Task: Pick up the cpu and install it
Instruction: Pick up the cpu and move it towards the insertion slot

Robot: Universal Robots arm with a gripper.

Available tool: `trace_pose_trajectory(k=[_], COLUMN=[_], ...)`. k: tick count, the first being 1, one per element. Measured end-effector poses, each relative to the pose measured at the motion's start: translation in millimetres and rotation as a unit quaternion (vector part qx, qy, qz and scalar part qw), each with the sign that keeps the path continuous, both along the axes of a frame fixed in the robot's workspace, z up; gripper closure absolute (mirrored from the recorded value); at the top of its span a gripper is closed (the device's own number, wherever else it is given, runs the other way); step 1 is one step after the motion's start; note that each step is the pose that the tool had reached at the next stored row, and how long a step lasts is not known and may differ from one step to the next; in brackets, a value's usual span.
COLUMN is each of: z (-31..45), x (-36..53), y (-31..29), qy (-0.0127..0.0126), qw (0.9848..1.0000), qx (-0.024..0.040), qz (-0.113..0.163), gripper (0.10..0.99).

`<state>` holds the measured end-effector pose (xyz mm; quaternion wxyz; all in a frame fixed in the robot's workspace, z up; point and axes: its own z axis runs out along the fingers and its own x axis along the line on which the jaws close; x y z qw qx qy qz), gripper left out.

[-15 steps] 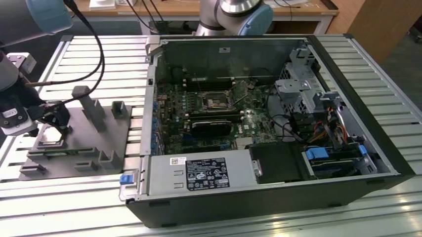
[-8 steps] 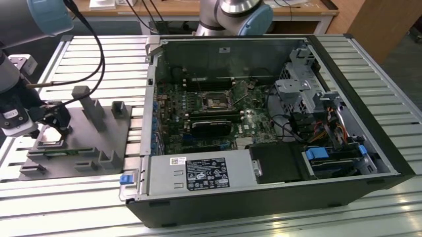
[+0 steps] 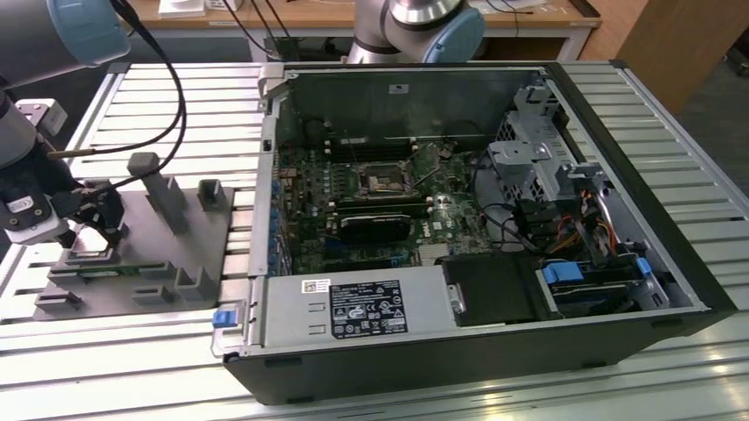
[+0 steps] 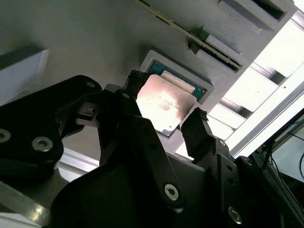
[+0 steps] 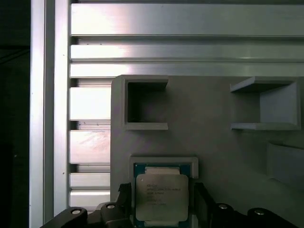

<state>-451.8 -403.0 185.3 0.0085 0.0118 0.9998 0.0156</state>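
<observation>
grasp cpu (image 5: 161,199) | gripper (image 5: 162,190) fingers (image 5: 201,197) spread, straddling it in grey fixture nest (image 5: 164,160) | centre first, pinch opposite edges evenly, lift level

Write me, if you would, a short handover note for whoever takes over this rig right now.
Gripper: open, straddling the cpu, apparently not touching it.
Cpu: flat in its recess on the grey fixture plate, at the exterior view's left, outside the computer case.
Done: gripper lined up over the cpu.
Left: pickup and install; the motherboard socket looks empty.
</observation>
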Motion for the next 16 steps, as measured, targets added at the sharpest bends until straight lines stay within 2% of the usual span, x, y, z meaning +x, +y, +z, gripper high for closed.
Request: trace_pose_trajectory(k=[6,7,13,16], z=[-0.5,-0.5,-0.3,2.3], x=[0.0,0.0,0.0,0.0], y=[0.0,0.0,0.0,0.0], qy=[0.0,0.0,-0.0001,-0.0001], qw=[1.0,1.0,1.0,1.0], qx=[0.0,0.0,0.0001,0.0001], qz=[0.0,0.0,0.0,0.0], gripper=[0.467,0.533,0.545,0.549])
